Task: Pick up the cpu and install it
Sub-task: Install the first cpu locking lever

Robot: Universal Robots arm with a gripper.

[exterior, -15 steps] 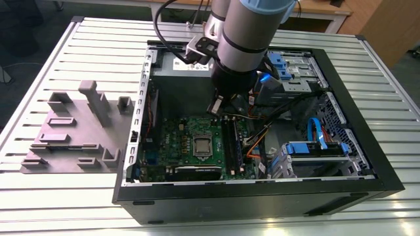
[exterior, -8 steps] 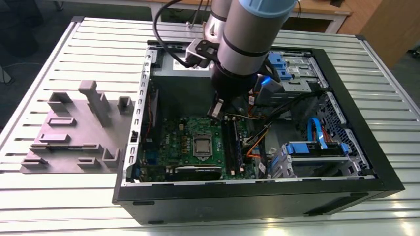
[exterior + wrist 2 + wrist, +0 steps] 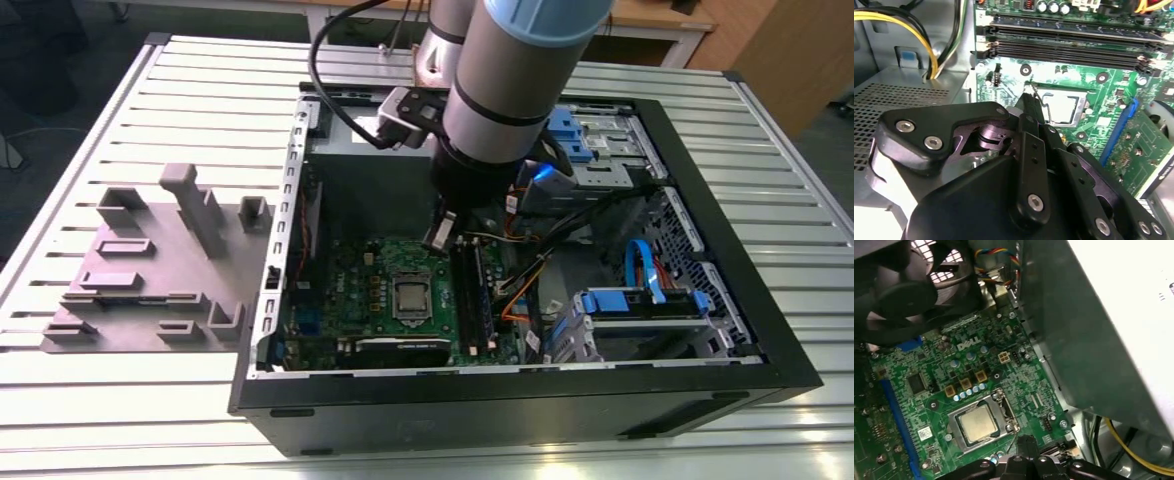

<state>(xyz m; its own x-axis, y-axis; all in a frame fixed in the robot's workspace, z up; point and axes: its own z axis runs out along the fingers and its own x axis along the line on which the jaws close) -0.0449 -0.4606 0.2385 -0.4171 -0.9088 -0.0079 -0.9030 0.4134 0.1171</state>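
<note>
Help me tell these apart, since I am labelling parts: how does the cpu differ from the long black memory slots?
The cpu is a small, flat, silvery square; the memory slots are long, narrow black strips. The cpu lies inside the metal socket frame, while the memory slots stand bare in parallel rows beside it. The cpu is a single piece; the slots are several. Both sit on the green motherboard, and the end effector hovers near the socket.

Arm (image 3: pixel 501 90): one, grey cylindrical segments with black bands, reaching steeply downward from the upper edge of the exterior view. Wrist: pointing down, black cable looping off its upper side. Gripper (image 3: pixel 1030 100): black, bolted linkage plates; fingers (image 3: pixel 1032 107) brought together into a narrow tip, pointing downward, nothing seen between them. Fingers also visible in the first wrist view (image 3: pixel 1026 445).
</note>
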